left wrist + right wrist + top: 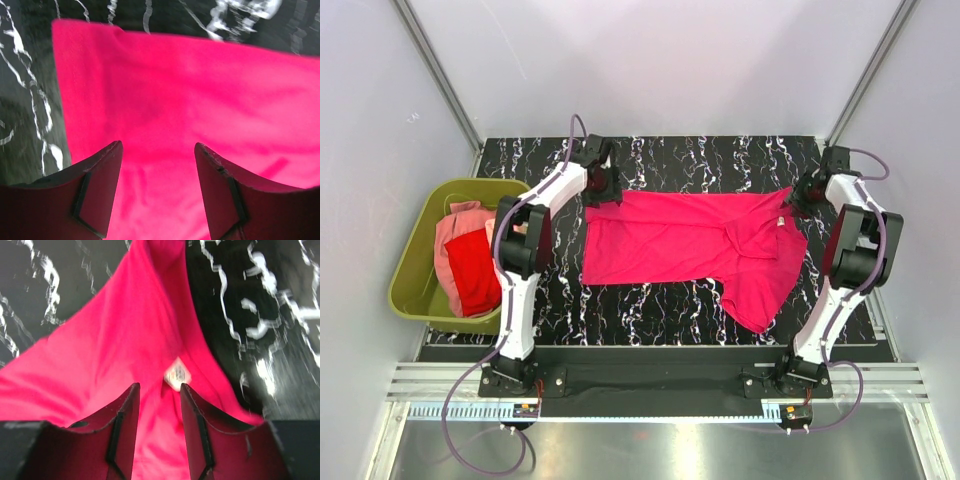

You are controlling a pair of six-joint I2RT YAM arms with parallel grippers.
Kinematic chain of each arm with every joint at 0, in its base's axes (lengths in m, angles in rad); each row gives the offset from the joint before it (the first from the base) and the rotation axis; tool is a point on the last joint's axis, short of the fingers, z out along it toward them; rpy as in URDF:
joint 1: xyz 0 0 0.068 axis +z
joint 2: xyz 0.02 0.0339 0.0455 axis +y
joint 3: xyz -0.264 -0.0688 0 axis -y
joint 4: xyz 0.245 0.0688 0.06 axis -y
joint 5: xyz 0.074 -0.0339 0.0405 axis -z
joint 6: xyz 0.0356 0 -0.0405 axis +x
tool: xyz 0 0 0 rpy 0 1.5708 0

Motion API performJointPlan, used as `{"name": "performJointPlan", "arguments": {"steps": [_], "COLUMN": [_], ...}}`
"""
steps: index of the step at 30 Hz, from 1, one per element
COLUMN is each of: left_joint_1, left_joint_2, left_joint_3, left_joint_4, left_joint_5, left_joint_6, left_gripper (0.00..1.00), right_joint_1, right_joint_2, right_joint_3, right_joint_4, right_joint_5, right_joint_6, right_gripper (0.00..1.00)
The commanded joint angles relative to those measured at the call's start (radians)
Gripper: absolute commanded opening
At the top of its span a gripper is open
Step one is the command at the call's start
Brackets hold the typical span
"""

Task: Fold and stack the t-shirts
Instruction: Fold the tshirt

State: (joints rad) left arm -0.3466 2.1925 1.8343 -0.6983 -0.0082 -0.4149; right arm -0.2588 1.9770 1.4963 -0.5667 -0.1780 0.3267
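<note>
A bright magenta-pink t-shirt (690,235) lies with its far side folded over on the black marbled table (720,160), with one sleeve reaching toward the near right. My left gripper (605,188) hovers over its far left corner, jaws wide apart above the cloth (190,90) with nothing pinched between them (157,145). My right gripper (804,197) is at the shirt's far right end by the collar. Its jaws (160,386) stand apart over the fabric (115,350), just short of a white neck label (177,374). A red t-shirt (473,272) and a pale salmon-pink one (455,225) lie crumpled in the tub.
An olive-green plastic tub (480,185) sits on the table's left end beside the left arm. White walls close in the back and sides. Bare marbled table shows in front of and behind the magenta shirt.
</note>
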Motion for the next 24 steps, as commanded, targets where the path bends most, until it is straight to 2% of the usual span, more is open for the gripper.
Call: {"name": "performJointPlan", "arguments": {"steps": [1,6,8,9,10,12,18,20,24], "left_joint_1": [0.023,0.041,0.052,0.057,0.063,0.080,0.090,0.092,0.100], "left_joint_2": [0.064,0.141,0.182,0.197,0.220,0.234,0.245,0.245,0.242], "left_joint_3": [0.091,0.152,0.177,0.195,0.200,0.200,0.183,0.194,0.226], "left_joint_4": [0.010,-0.003,-0.044,-0.062,-0.094,-0.109,-0.109,-0.102,-0.081], "left_joint_5": [0.043,0.039,0.010,-0.027,-0.035,-0.039,-0.049,-0.053,0.000], "left_joint_6": [0.011,-0.001,-0.021,-0.042,-0.054,-0.079,-0.102,-0.113,-0.124], "left_gripper": [0.65,0.65,0.66,0.66,0.66,0.66,0.66,0.66,0.66], "right_joint_1": [-0.016,-0.022,-0.030,-0.037,-0.040,-0.049,-0.056,-0.065,-0.065], "right_joint_2": [0.075,0.187,0.209,0.218,0.217,0.207,0.186,0.178,0.221], "right_joint_3": [0.067,0.140,0.159,0.156,0.136,0.110,0.056,0.051,0.113], "right_joint_4": [0.099,0.119,0.105,0.106,0.114,0.151,0.249,0.277,0.266], "right_joint_5": [-0.038,0.001,0.052,0.099,0.118,0.146,0.169,0.143,0.050], "right_joint_6": [0.031,0.029,0.035,0.054,0.064,0.113,0.213,0.257,0.307], "right_gripper": [0.46,0.45,0.33,0.14,0.08,0.00,0.01,0.10,0.22]}}
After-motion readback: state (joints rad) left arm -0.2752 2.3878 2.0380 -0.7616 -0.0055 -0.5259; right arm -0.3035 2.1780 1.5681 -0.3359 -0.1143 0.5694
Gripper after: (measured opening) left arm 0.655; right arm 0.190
